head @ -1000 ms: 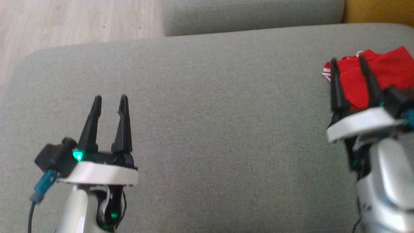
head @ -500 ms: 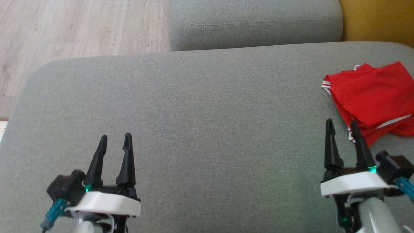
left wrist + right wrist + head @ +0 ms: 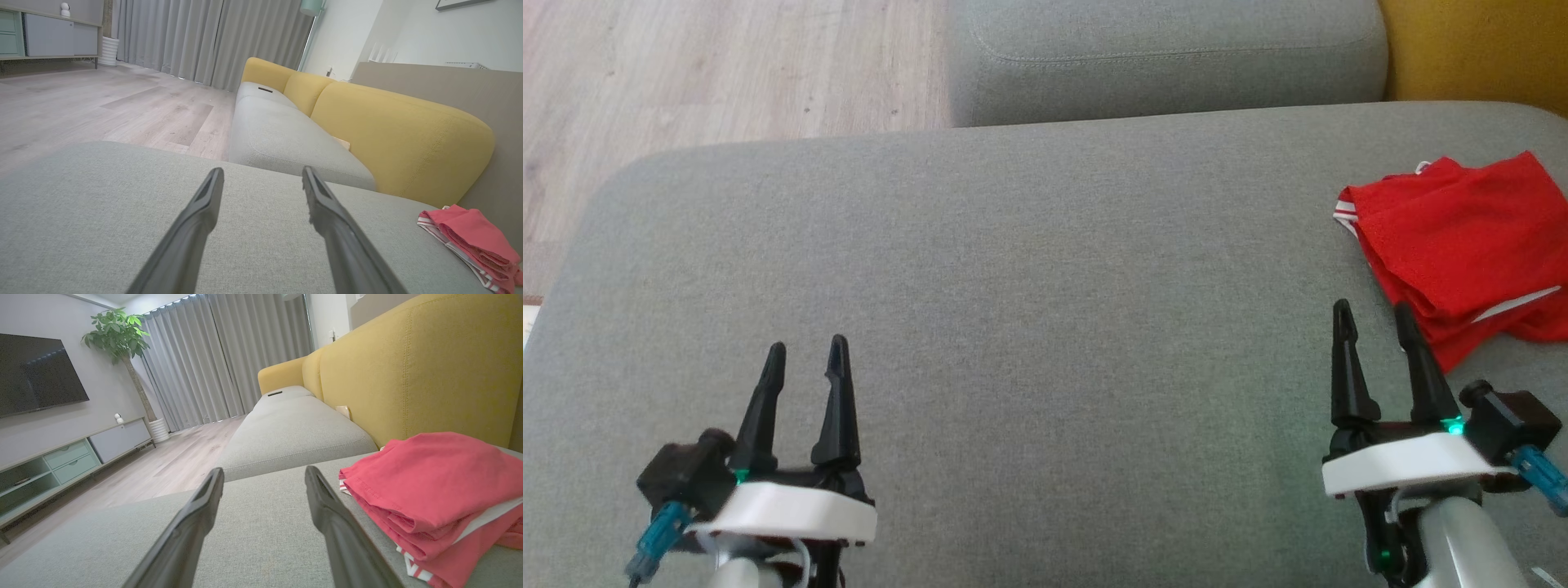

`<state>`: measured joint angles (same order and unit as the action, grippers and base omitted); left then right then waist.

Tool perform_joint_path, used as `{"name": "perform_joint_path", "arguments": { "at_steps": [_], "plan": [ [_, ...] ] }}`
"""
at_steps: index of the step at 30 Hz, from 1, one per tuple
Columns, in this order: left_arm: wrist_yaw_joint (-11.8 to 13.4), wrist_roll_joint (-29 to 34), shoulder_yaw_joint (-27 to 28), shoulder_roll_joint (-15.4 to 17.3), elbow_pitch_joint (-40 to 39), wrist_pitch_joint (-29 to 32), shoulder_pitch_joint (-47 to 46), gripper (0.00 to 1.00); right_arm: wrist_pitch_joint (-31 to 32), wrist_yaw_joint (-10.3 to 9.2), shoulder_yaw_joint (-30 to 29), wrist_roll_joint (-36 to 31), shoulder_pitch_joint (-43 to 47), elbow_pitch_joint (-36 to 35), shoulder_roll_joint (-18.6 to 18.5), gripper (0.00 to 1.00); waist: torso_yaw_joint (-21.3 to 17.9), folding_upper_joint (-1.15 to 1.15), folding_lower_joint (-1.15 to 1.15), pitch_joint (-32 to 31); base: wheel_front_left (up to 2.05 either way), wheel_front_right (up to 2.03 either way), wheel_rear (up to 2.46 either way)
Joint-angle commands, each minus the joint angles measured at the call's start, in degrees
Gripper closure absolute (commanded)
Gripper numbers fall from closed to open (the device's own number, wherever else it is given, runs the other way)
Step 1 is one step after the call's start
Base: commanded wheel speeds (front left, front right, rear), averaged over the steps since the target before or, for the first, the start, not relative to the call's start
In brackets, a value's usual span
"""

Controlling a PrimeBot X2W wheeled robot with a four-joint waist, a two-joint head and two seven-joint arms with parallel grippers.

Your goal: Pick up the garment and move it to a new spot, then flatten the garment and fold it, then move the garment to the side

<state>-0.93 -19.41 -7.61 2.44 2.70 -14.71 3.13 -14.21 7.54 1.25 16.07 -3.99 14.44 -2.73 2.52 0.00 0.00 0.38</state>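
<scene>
Right tool (image 3: 1372, 307) has come off the cloth: a second ago its dark fingers overlapped the folded red fabric garment with white trim (image 3: 1462, 237) in the head view, and now they stand clear of it. The camera itself has tipped too, so the whole picture has slid. Over the last half second, barely a twitch.

Both tools are spread wide and carrying nothing. The left tool (image 3: 808, 343) hovers above bare grey woven sofa seat (image 3: 1045, 269). The garment lies well off to its right, and just ahead and to the right of the right tool, near its outer finger but not touching it.

By my reading this is the tail of the last step: the garment looks folded and set to the side, with both arms drawn back. Little seems left to do. If anything follows, it calls for keeping that right finger away from the near corner so the fold is not dragged open.

From above, the head view gives the outline, a rough rectangle with a white stripe peeking at one edge. The right wrist view (image 3: 263, 473) looks in low and reveals the stacked layers (image 3: 433, 486), somewhat loose, resting close to the yellow upholstered backrest (image 3: 449, 367). In the left wrist view (image 3: 261, 173) the garment (image 3: 470, 237) is a small bundle far to the right.
</scene>
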Motion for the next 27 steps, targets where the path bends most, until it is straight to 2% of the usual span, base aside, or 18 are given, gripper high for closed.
{"name": "perform_joint_path", "arguments": {
  "at_steps": [1, 27],
  "plan": [
    [0.57, -0.49, 1.77, 0.43, -1.82, -0.29, -2.54, 0.0, -0.7, -0.05, 1.42, 0.11, -2.07, -1.8, -0.15, 0.0, -0.03, 0.0, 0.0, -0.01, 0.0, 0.0, 0.0],
    [2.2, 0.43, 2.27, 0.43, -1.43, -0.29, -2.69, 0.0, -0.77, -0.05, 1.84, -0.34, -2.29, -1.31, -0.15, 0.0, -0.61, 0.0, 0.0, -0.03, 0.0, 0.0, 0.0]
  ]
}}
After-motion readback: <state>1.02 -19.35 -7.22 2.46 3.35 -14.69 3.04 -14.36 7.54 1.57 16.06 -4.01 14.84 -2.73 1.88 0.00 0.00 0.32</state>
